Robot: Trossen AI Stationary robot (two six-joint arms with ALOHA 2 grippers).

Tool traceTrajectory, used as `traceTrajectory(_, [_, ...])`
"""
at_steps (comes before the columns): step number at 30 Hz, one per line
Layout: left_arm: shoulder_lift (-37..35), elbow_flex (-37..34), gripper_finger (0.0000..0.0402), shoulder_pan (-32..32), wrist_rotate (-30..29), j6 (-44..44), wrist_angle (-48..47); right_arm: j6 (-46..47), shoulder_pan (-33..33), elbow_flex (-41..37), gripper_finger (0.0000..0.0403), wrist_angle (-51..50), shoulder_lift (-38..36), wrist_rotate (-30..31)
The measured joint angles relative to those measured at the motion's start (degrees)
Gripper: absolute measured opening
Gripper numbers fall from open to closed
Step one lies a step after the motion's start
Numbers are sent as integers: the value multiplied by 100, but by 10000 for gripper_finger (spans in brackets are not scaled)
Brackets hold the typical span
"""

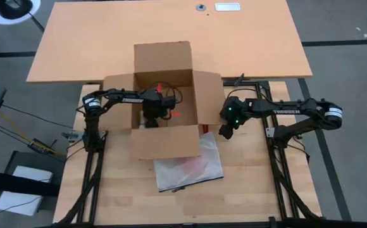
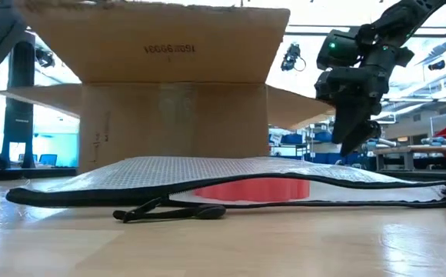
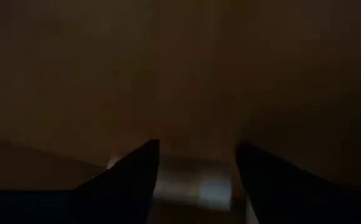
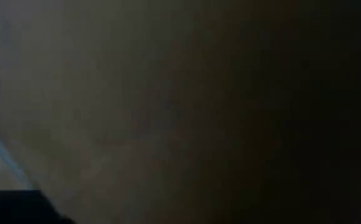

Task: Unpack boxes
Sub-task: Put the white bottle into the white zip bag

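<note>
carton (image 1: pixel 164 63) sits open mid-worktop, all four flaps splayed, far flap overlapping the tan desk's near edge. left gripper (image 1: pixel 153 115) is down inside it, fingers (image 3: pixel 137 180) spread, probably holding nothing; view is dark. right gripper (image 1: pixel 225 131) hangs just off the right flap, jaws apart. clear zip bag (image 1: pixel 190 166) lies at the carton's near side.

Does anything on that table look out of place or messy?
Nothing is spilled or damaged. The clear zip bag lies half tucked under the open carton's near flap, slightly askew. The left tool reaches inside the carton.
</note>
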Motion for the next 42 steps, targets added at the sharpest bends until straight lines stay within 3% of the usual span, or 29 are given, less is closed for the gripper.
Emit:
traceTrajectory(8, [-21,749,229,7,164,-456,195,94,-4,12,238,20,-12,-73])
traceTrajectory(12, [-23,600,229,65,99,-705,162,89,-5,12,240,13,-9,-76])
traceTrajectory(18, [-23,405,229,111,98,67,-118,-95,-4,12,235,-36,-9,-137])
traceTrajectory(24, [-337,567,229,169,210,-743,-328,-122,-6,12,233,-68,-9,-130])
traceTrajectory(30, [-251,426,229,160,-117,49,-1330,-391,-6,12,235,-34,-9,-122])
traceTrajectory(38, [-246,-523,222,85,-211,919,-844,-525,-6,12,234,52,-9,-97])
traceTrajectory(42, [-281,-791,214,18,-646,1166,-446,-559,-6,12,235,71,-9,-14])
